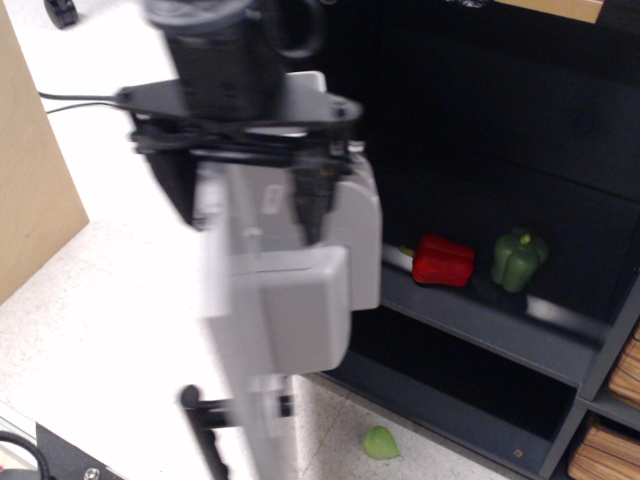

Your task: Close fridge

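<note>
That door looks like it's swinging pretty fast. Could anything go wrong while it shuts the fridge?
Possibly. The gripper straddles the top edge of the blurred, moving door; it could slip off or get caught against the fridge as the gap narrows. A hard shut might also jolt the red pepper and green pepper on the shelf.

View: a single camera, set above and in front of the fridge [480, 150].
Facing: downward, into its open shelves.
Nearness: close; the fridge overfills the frame.
</note>
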Controlling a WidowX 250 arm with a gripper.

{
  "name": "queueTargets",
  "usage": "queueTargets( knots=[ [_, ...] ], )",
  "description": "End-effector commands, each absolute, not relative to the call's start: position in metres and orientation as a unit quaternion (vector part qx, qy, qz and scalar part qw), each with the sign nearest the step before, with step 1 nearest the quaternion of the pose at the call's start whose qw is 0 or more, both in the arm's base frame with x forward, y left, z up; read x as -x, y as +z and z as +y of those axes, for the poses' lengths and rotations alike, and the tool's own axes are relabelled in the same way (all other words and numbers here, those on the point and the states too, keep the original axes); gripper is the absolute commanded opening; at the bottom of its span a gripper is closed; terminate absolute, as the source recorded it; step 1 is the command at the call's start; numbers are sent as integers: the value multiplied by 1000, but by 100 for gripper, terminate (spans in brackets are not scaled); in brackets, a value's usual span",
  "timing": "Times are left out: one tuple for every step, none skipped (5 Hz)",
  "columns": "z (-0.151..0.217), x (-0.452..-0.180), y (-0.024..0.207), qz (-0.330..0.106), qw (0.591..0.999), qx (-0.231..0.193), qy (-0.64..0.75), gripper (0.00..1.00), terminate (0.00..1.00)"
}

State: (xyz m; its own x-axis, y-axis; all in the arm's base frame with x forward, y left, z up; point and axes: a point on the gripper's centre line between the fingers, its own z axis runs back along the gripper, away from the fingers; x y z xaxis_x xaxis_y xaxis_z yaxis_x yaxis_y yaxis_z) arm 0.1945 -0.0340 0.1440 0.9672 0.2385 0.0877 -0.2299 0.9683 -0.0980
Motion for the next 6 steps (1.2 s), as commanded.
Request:
queueTargets(
  knots=[
    [-76,-234,160,-64,986,66,138,100,0],
    [-92,-262,174,-69,981,90,158,100,0],
    [-97,-277,204,-89,975,119,166,100,0],
    [-86,-265,229,-93,973,147,154,100,0],
    [-70,-242,224,-96,976,137,136,100,0],
    [-60,-233,188,-95,984,85,120,100,0]
  ],
)
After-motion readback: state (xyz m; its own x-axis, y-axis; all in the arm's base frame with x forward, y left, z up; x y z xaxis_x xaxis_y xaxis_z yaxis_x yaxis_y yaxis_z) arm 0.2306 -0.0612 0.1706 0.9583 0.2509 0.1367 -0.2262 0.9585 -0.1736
